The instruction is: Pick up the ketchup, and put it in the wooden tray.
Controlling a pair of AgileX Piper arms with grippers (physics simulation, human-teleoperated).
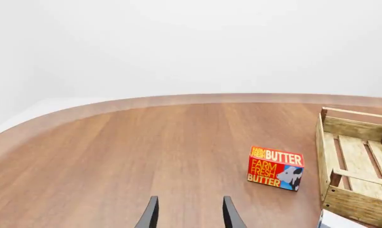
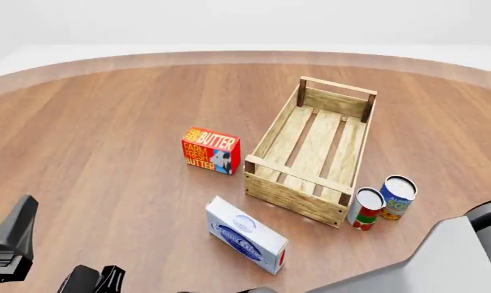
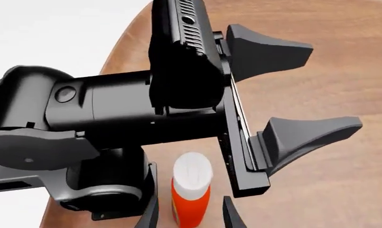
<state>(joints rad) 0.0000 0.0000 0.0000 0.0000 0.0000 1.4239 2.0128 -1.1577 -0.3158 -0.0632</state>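
Left gripper (image 1: 191,219): fingers (image 1: 151,214) released and spread, nothing between them, bare tabletop (image 2: 107,134) ahead; it sits low at the near-left, and in the right wrist view it crosses just beyond the bottle, equally spread. Butter box (image 2: 211,151) stands left of centre, well apart from both grippers. White-and-blue carton (image 2: 247,235) lies flat, nearer than the butter box, just near-left of the crate's near corner. Wooden tray (image 2: 315,149) sits right of centre, long side running near to far, slats bare, nothing in it. Two cans (image 2: 382,202) stand upright just beside the tray's near-right corner. Right arm (image 2: 465,256) enters at the near right. Right gripper (image 3: 191,221): fingers released, one tip either side of the ketchup (image 3: 191,199), a sliver of gap showing on each side, no contact visible. Ketchup shows only in the right wrist view; the front view's lower edge cuts it off, so it is judged to stand close to the near edge of the tabletop, between the arms. White cap faces the wrist camera, orange body runs away from it: long axis roughly along the fingers. Right arm is the nearer and already straddles it. Judgement: next move is to clench, lift, then carry far and to the right to the tray
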